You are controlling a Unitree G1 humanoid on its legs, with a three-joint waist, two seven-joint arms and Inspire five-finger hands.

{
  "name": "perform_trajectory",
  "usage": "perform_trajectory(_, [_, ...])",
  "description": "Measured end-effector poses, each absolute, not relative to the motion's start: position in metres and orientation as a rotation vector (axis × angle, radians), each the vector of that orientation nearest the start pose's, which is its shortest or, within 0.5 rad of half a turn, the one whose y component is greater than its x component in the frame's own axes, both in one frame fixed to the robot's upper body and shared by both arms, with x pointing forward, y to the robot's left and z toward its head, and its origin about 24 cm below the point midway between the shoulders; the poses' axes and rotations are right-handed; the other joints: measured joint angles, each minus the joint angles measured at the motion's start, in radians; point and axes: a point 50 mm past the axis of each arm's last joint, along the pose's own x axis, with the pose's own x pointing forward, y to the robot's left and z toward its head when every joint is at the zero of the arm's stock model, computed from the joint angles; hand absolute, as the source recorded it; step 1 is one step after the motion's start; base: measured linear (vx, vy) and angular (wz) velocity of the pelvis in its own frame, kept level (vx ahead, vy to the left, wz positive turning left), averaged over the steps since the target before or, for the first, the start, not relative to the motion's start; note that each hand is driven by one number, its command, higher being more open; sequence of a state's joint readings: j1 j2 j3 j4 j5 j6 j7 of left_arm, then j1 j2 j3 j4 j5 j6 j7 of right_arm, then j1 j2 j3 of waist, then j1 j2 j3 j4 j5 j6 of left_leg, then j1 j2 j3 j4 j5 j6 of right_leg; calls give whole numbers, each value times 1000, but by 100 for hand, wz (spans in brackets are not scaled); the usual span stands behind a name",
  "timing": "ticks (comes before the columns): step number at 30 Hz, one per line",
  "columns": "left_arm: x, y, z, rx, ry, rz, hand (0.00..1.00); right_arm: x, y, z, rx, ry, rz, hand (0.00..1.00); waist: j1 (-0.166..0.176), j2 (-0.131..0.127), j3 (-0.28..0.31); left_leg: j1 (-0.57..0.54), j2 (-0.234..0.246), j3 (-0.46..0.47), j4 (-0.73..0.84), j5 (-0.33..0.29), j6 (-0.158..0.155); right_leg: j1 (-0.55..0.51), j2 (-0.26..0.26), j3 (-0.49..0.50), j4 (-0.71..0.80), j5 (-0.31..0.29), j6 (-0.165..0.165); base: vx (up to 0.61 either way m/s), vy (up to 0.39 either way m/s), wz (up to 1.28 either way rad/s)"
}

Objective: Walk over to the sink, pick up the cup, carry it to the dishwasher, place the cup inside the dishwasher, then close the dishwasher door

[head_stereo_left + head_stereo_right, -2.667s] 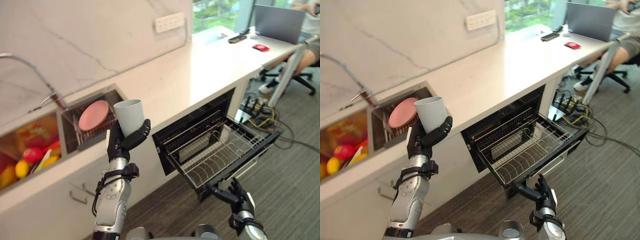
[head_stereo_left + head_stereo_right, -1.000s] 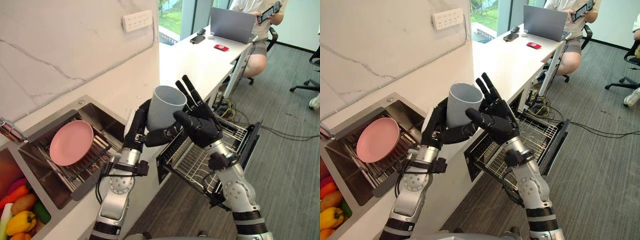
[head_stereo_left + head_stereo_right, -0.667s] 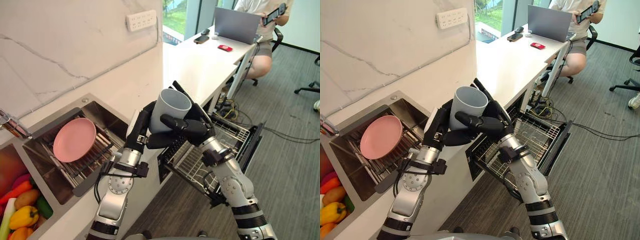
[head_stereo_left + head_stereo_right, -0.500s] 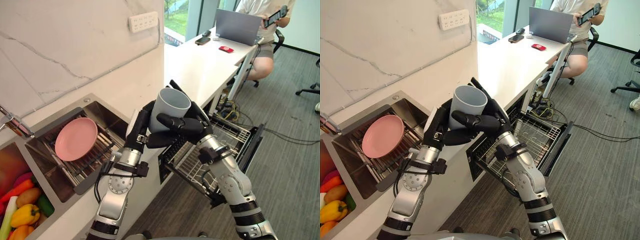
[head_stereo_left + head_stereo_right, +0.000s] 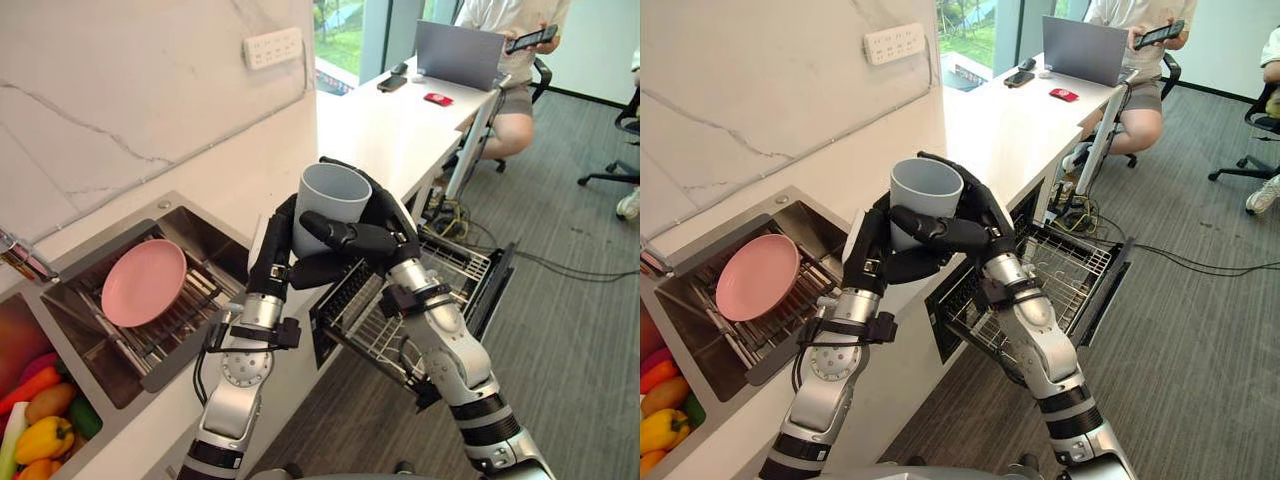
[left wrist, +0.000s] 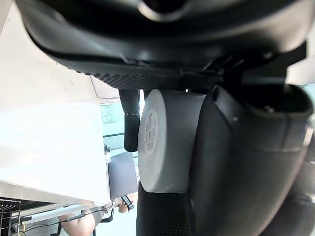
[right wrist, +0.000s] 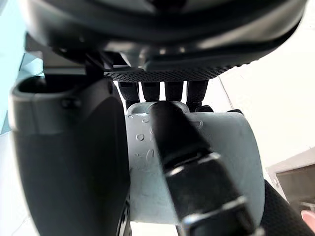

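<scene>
- Grey cup [image 5: 318, 212] stood upright, mouth up, over the edge of the kitchen counter. The left hand [image 5: 272, 262] was wrapped round its left side and the right hand [image 5: 388, 238] curled round its right. The open dishwasher rack [image 5: 455, 275] lay lower and to the right, on the right hand's side.
- Right eye view: the same two-handed hold. A second before, the right fingers had been straight beside the cup; earlier still, that hand hung low by the rack.
- Left wrist view: the fingers [image 6: 130, 123] clasped the cup's wall.
- Right wrist view: the thumb [image 7: 179, 142] crossed the cup, with the fingers curled behind it.

Head pair downward, wrists close on cup [image 6: 170, 147]
</scene>
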State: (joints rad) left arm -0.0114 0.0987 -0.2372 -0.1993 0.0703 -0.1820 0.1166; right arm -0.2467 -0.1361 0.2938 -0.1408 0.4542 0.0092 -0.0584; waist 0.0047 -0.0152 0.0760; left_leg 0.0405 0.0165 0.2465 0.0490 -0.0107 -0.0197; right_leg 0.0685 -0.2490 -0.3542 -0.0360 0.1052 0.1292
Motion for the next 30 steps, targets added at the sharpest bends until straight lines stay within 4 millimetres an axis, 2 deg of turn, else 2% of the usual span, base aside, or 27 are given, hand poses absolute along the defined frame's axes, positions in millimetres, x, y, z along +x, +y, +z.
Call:
perform_trajectory(4, [243,110,101,86,-376,-155,100,276,-77,126,307,-247,316,0,3,-2,-3,7,1,-3,-14,11,-3,2,5,-3,0,-1,-2,-8,-4,1])
perform_trajectory(10, [244,109,96,-32,-305,-266,100,278,-87,126,220,-265,247,0,-5,-2,-3,11,0,-18,-39,27,-2,5,2,-16,0,-2,-2,-30,-12,8])
perform_trajectory(12, [240,106,93,-37,-287,-338,100,282,-102,127,188,-275,191,0,-5,-2,-3,10,-1,-24,-43,30,-2,7,1,-23,0,-2,-2,-24,-11,11])
perform_trajectory(13, [234,101,88,-36,-265,-403,100,285,-117,130,192,-291,87,0,-5,-2,-3,9,-3,-31,-43,30,-2,9,-1,-29,0,-3,0,-15,-7,16])
perform_trajectory(14, [228,99,82,-33,-240,-443,100,287,-135,133,218,-305,-22,0,-3,-3,-4,7,-5,-37,-43,30,-2,11,-2,-34,0,-4,1,-10,-2,22])
perform_trajectory(15, [217,94,73,-40,-196,-497,100,289,-166,138,247,-334,-191,0,-1,-3,-4,3,-8,-43,-43,30,-2,12,-5,-40,0,-4,1,-2,6,18])
perform_trajectory(16, [211,94,68,-42,-172,-516,100,288,-181,140,257,-352,-269,0,-1,-3,-4,3,-10,-45,-44,30,-1,12,-7,-42,0,-4,1,7,14,10])
perform_trajectory(18, [197,96,51,-60,-79,-539,100,277,-233,146,286,-421,-537,0,-7,-3,-4,4,-14,-44,-48,31,1,11,-9,-45,-2,-4,2,0,0,0])
perform_trajectory(20, [195,101,47,-82,-46,-526,100,269,-254,150,279,-458,-635,0,-27,-3,-4,4,-13,-42,-49,31,1,11,-8,-47,-4,-4,2,-1,-7,-2])
perform_trajectory(23, [197,103,50,-101,-60,-520,100,261,-266,149,249,-488,-674,0,-46,-3,-4,4,-6,-40,-51,31,0,12,-2,-46,-7,-8,8,-25,-39,-4])
perform_trajectory(27, [195,99,51,-146,-33,-564,100,257,-268,143,231,-466,-675,0,-43,-2,-5,8,0,-45,-81,46,-14,6,7,-54,-7,-14,11,-30,-42,5])
perform_trajectory(28, [194,96,45,-198,16,-578,100,256,-268,141,223,-458,-665,0,-43,-1,-5,8,1,-48,-87,53,-10,4,8,-57,-7,-14,11,-8,-27,7])
perform_trajectory(30, [190,91,17,-302,204,-596,100,257,-268,135,207,-434,-627,0,-40,0,-6,9,1,-49,-94,58,-8,3,9,-58,-7,-14,11,-2,-11,3])
